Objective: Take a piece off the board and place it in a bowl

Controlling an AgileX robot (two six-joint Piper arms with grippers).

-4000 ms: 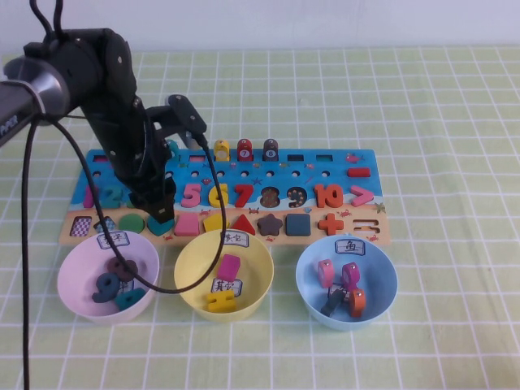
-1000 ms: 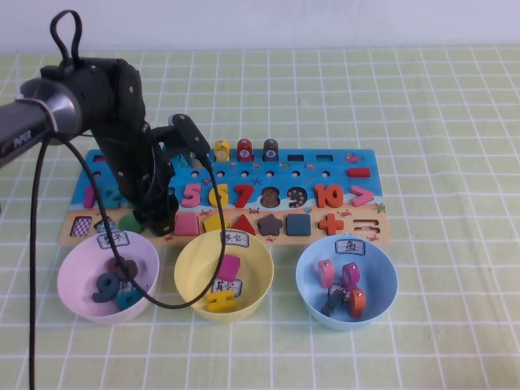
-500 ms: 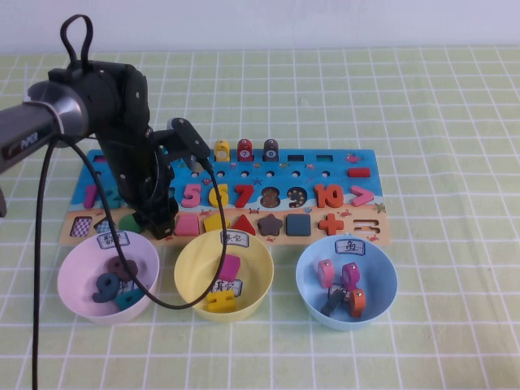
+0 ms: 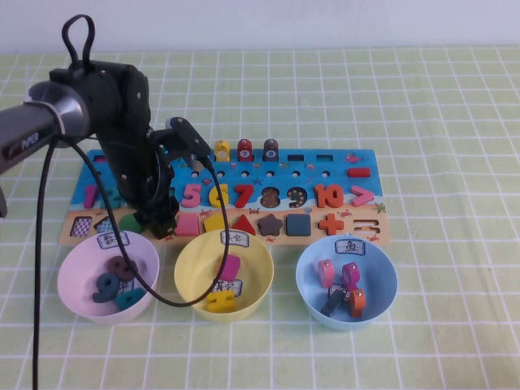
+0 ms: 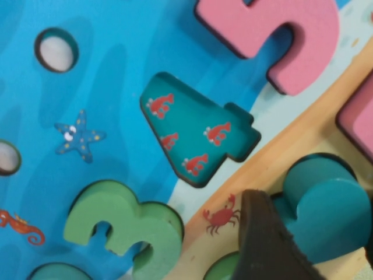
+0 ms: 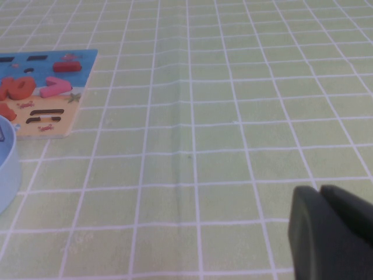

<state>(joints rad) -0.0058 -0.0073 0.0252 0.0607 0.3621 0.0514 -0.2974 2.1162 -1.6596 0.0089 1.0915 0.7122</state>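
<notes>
The dark-teal heart piece (image 5: 329, 210) is seen in the left wrist view tipped partly up out of its recess on the tan strip of the board (image 4: 357, 230), with one dark fingertip (image 5: 262, 245) of the left tool (image 4: 154, 221) pressed against its edge. The other finger is not shown, but this tool is part open; it cannot be told whether the heart is gripped. In the high view the heart is hidden under the left tool, which is lowered onto the left end of the tan strip.

Just in front of the board, three bowls are lined up on the surface (image 4: 455, 122). The pale-yellow bowl (image 4: 190, 262) in the middle is filled with two pieces, a pink block (image 4: 229, 266) and a yellow piece (image 4: 219, 301). Three number pieces are held in the lilac-pink bowl (image 4: 73, 266) at the left, and four small pieces in the light-blue bowl (image 4: 382, 292) at the right.

The right tool (image 6: 329, 233) is seen only in its own wrist view, low over bare checked cloth well away from the board, its two fingers pressed together with nothing between them.
</notes>
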